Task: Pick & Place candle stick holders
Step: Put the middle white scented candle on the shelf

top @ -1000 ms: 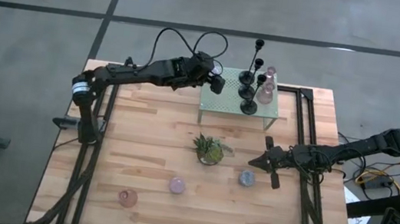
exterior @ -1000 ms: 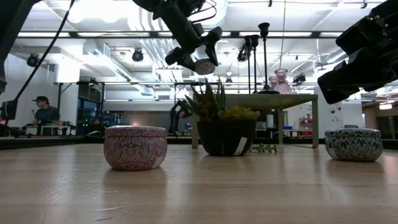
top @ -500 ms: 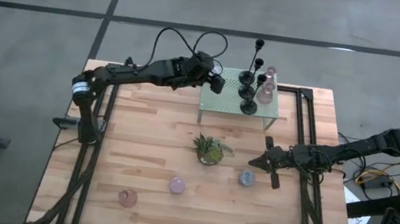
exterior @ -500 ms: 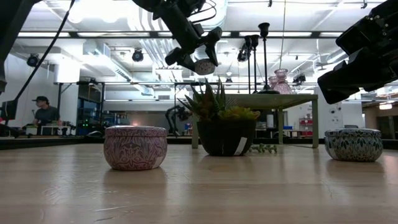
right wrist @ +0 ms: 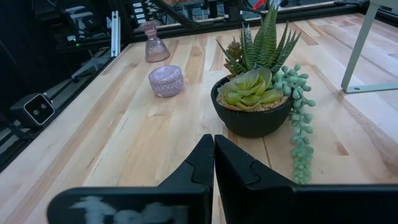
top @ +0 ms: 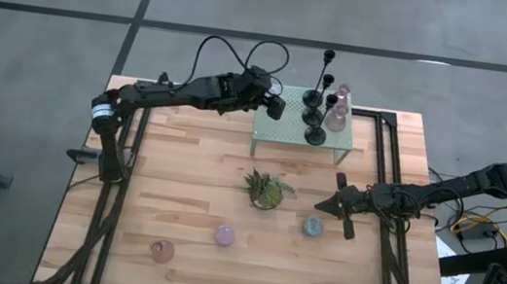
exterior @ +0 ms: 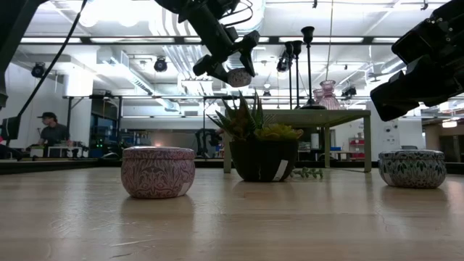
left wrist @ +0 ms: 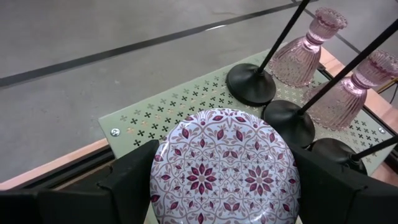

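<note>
My left gripper [top: 275, 105] is shut on a round tin holder with a white and maroon flowered lid [left wrist: 225, 165]. It holds the tin above the left end of the pale green mesh rack [top: 279, 134]. Three black candlesticks [top: 319, 100] and two pink glass holders [top: 339, 112] stand on the rack by their bases. My right gripper [top: 336, 205] is shut and empty, well above the table beside a blue round holder [top: 312, 226]. A lilac holder [top: 225, 234] and a pink holder [top: 162, 250] sit on the table near its front. My left gripper pinches the tin's round side wall [left wrist: 157, 180] between its two fingers [left wrist: 127, 186], one on each side. The fingers come from the table's left, slanting down. The tin is lifted clear above the rack [left wrist: 149, 112], its lid tilted toward the wrist camera.
A potted spiky green plant [top: 266, 189] stands mid-table between the rack and the small holders. Black frame rails [top: 389, 170] run along both table sides. The rack's left end [left wrist: 134, 118] is bare mesh. A person [exterior: 51, 130] sits far behind the table.
</note>
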Motion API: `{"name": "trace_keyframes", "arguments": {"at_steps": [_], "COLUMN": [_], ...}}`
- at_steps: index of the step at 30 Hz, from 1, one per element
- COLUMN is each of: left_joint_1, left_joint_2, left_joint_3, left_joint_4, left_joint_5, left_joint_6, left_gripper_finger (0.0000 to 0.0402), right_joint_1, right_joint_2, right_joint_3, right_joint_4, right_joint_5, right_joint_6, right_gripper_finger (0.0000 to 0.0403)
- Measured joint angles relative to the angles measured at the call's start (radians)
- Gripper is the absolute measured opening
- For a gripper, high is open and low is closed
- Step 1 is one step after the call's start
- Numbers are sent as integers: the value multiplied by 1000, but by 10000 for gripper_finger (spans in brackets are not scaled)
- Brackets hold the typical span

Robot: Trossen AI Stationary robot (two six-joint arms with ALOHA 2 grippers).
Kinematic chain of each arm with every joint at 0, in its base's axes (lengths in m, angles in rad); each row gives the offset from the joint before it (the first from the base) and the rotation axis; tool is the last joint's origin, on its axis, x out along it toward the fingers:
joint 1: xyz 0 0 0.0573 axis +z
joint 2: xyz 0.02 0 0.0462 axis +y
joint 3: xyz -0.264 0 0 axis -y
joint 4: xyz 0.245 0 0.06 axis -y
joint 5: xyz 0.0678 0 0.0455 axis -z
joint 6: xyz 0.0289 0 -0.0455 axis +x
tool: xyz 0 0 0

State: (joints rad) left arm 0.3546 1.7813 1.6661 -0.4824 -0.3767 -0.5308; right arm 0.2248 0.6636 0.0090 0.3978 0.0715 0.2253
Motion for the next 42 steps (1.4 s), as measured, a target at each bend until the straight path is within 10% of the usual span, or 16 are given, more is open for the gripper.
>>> {"name": "trace_keyframes", "arguments": {"at_steps": [42], "left_joint_1": [-12], "left_joint_2": [0], "left_joint_3": [0], "left_joint_4": [3], "left_joint_5": [0], "left_joint_6": [20], "left_gripper_finger": [309], "right_joint_1": [0], "right_joint_2": [0], "right_joint_3": [0], "right_joint_4": [0], "right_joint_5": [0], "right_joint_6": [0], "right_gripper_finger": [9]}}
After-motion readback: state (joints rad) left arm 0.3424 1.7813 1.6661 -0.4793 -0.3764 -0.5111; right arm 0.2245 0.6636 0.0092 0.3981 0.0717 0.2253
